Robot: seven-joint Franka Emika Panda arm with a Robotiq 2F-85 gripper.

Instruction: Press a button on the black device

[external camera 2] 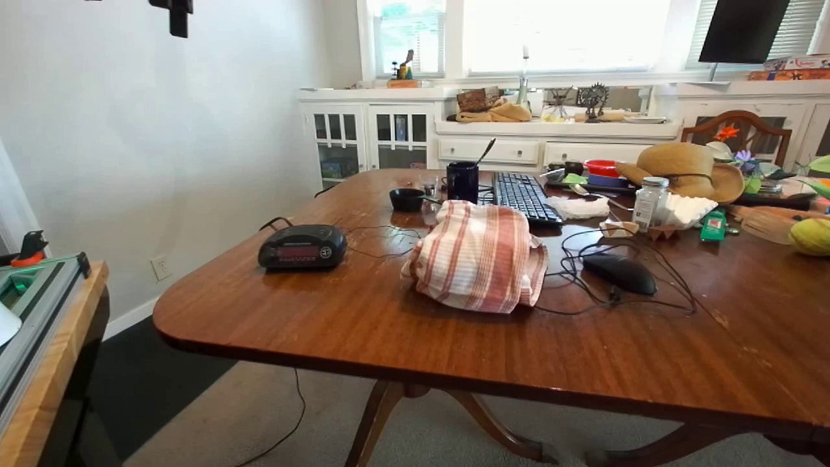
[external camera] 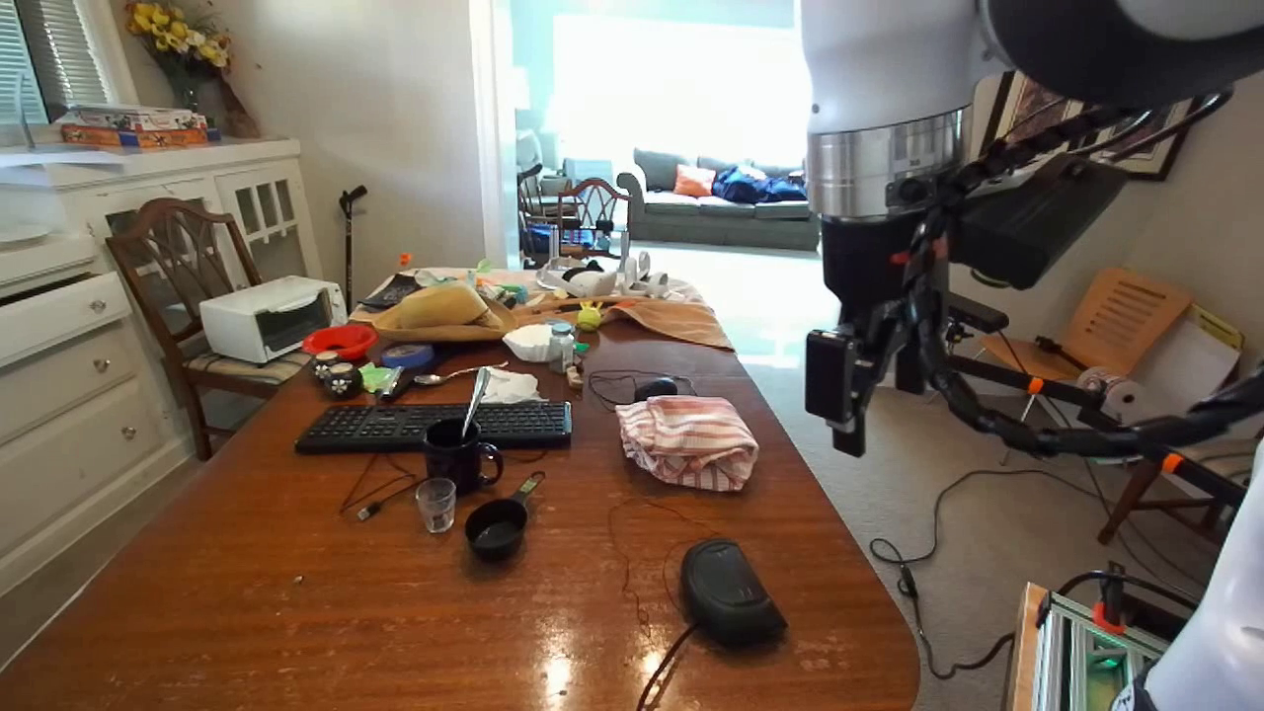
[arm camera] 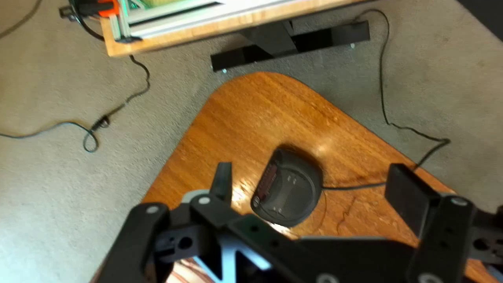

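The gripper (arm camera: 308, 184) hangs at a height well above that of the wooden table (external camera: 395, 612), its two fingers spread wide apart. The black alarm clock (external camera: 731, 592) sits near the table's rounded corner, well below the gripper, and in the wrist view it shows between the fingers. Its red display (external camera 2: 298, 253) (too faint to read) is on its front, and a dark cord (arm camera: 353, 187) leads from its back toward the table edge. Near the clock, but apart from it, lies a bunched striped cloth (external camera 2: 476, 256). A black measuring cup (external camera: 497, 528) and a small glass (external camera: 435, 506) stand near a dark mug (external camera: 452, 469) with a spoon (external camera: 476, 400) tilted in it. A keyboard (external camera 2: 522, 194) lies just beside the mug. A computer mouse (external camera 2: 619, 272) lies near the cloth.
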